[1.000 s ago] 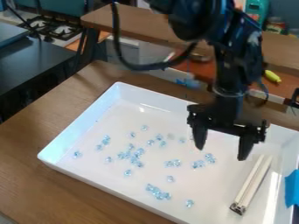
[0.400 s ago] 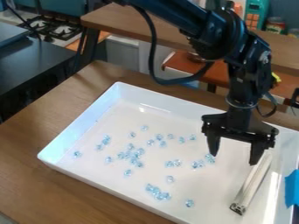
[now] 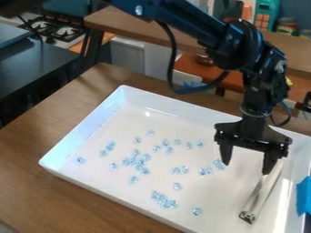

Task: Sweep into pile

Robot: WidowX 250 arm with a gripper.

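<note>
My gripper (image 3: 247,169) hangs over the right part of the white tray (image 3: 91,193), its two fingers spread wide with nothing held between them. A white stick-like tool with a dark metal end (image 3: 262,193) lies slantwise in the tray on the right, its upper end close by the right fingertip. Pale blue clear beads (image 3: 137,161) lie scattered over the tray's middle and left, some in small clusters. One such cluster (image 3: 164,200) sits near the front, and a few beads (image 3: 209,169) lie just left of the gripper.
The tray's raised walls surround the work area on a brown wooden table (image 3: 36,191). Blue tape (image 3: 304,195) marks the tray's right side. Behind stand a wooden shelf (image 3: 121,20), a toy stove (image 3: 54,29) and a dark table (image 3: 30,68) at left.
The gripper has moved right and slightly down in the view, toward the upper end of the white tool. Its fingers remain apart, and the beads appear unmoved.
</note>
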